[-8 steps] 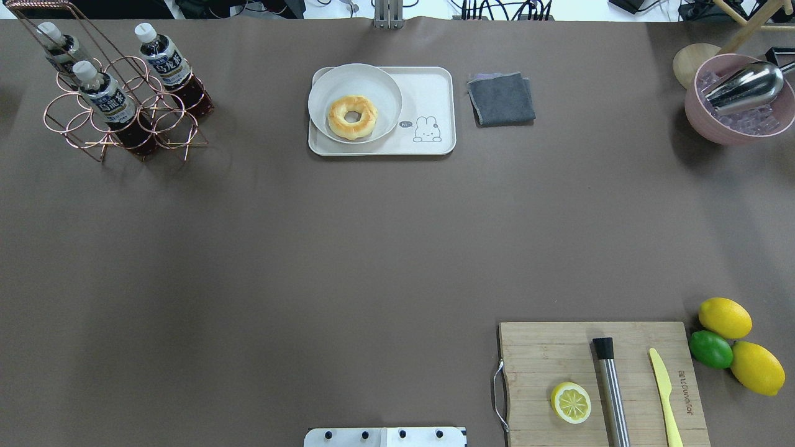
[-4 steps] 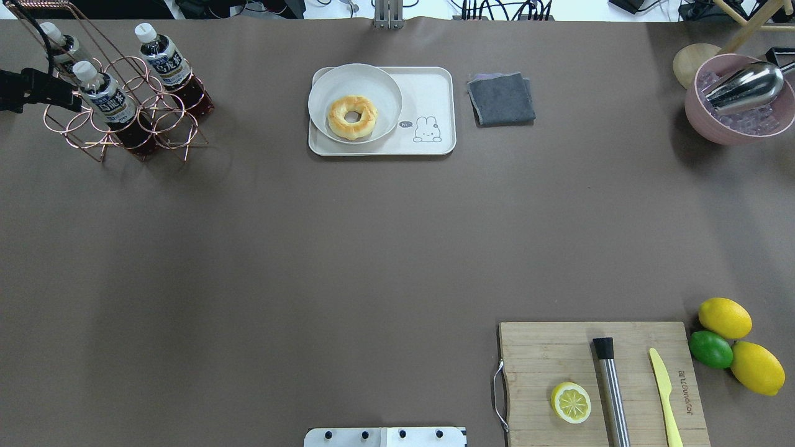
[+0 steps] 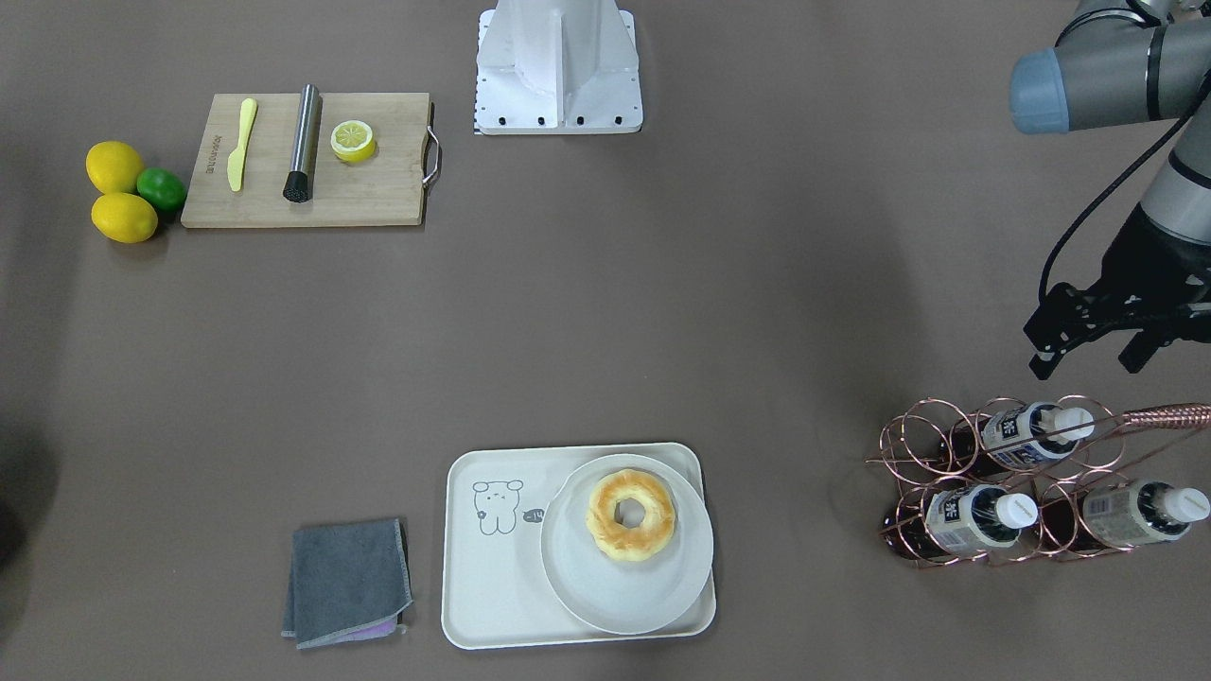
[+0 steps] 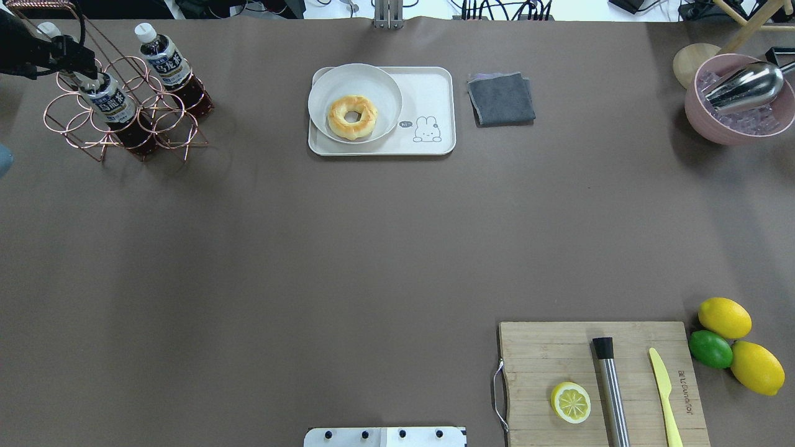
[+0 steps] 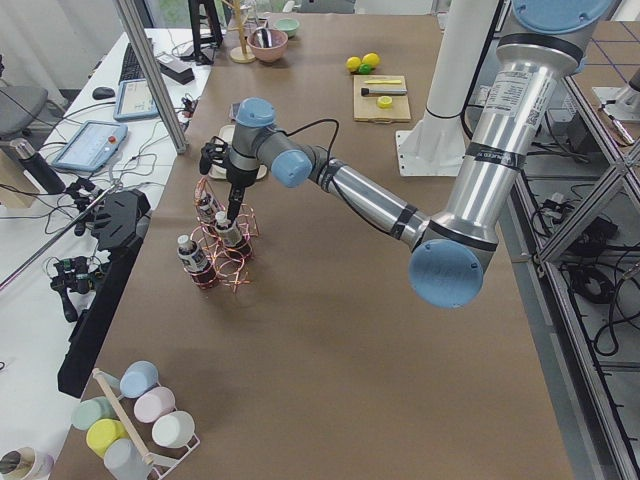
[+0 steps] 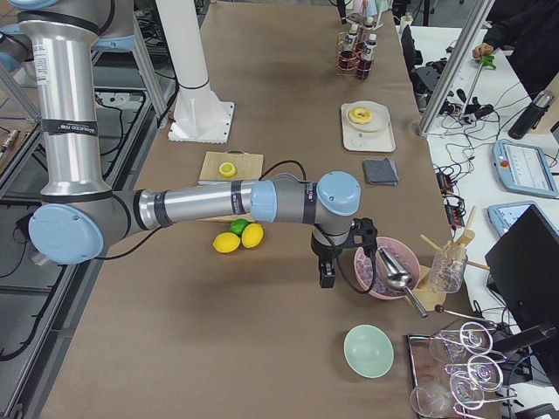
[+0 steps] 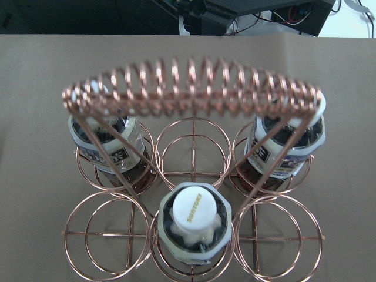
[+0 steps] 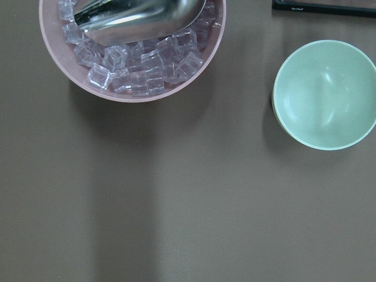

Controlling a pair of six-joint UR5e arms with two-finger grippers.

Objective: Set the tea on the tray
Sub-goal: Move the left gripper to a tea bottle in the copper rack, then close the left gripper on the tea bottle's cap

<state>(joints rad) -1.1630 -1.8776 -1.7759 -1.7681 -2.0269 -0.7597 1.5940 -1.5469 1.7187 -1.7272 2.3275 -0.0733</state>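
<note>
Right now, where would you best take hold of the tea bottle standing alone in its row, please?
Take the tea bottle by its white cap and neck, straight down from above. It stands upright, and the copper rack rings its body, leaving only the top free; the slots beside it are empty.

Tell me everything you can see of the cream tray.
The tray is a cream-white rounded rectangle with a raised rim, seemingly plastic, lying flat on the brown table. A line-drawn cartoon animal marks one corner. A round white plate bearing a doughnut covers its other half. A grey cloth lies beside it, apart.
</note>
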